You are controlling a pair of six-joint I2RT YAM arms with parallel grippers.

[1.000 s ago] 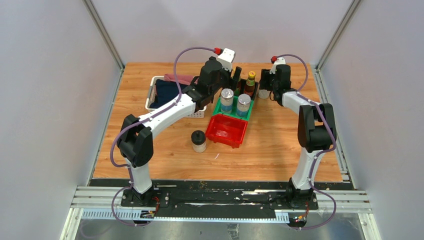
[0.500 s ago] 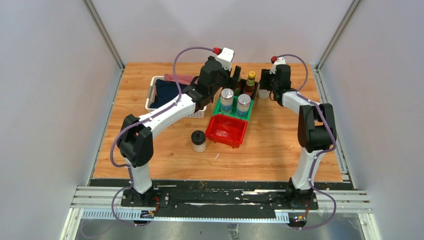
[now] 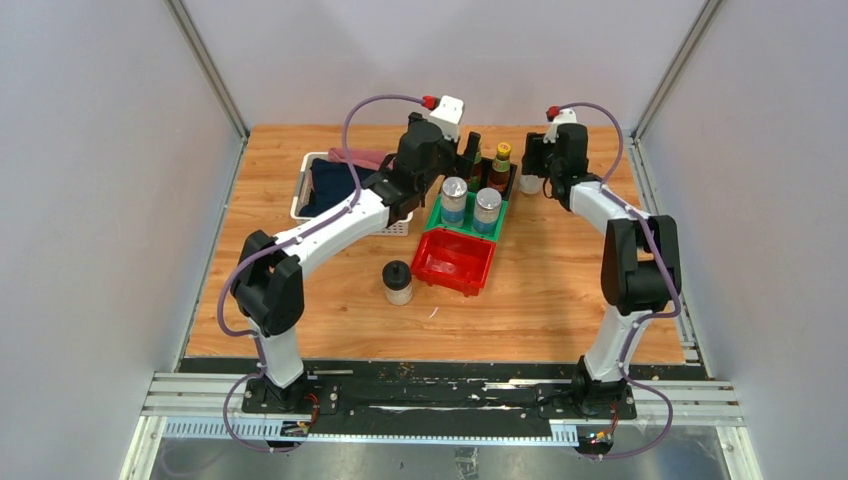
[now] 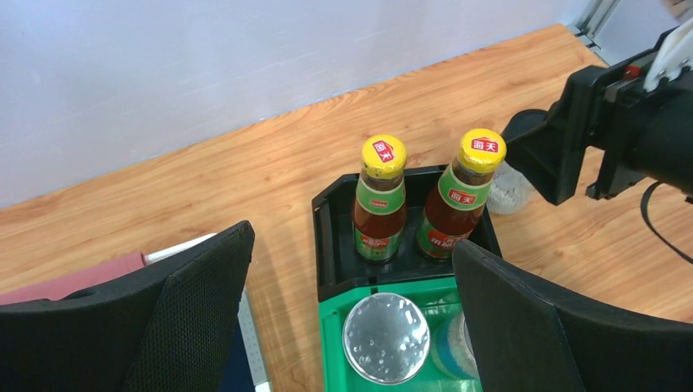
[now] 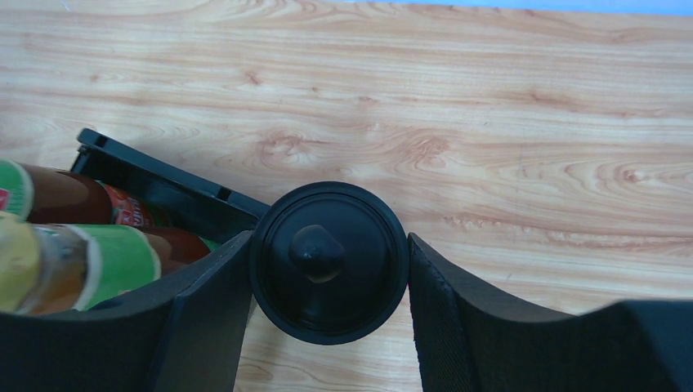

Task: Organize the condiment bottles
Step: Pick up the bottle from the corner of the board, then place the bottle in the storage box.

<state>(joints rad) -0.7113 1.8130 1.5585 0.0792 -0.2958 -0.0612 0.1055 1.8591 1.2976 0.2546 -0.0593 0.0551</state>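
sauces in black bin, shakers in green bin: done | far jar beside black bin, clamped in right pincer | near jar loose on surface by red bin: both pending | left pincer open, empty

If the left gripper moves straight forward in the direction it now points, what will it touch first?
Most likely the back wall, as the left gripper points almost level and would pass above the sauce bottles in the black bin; depth is unclear.
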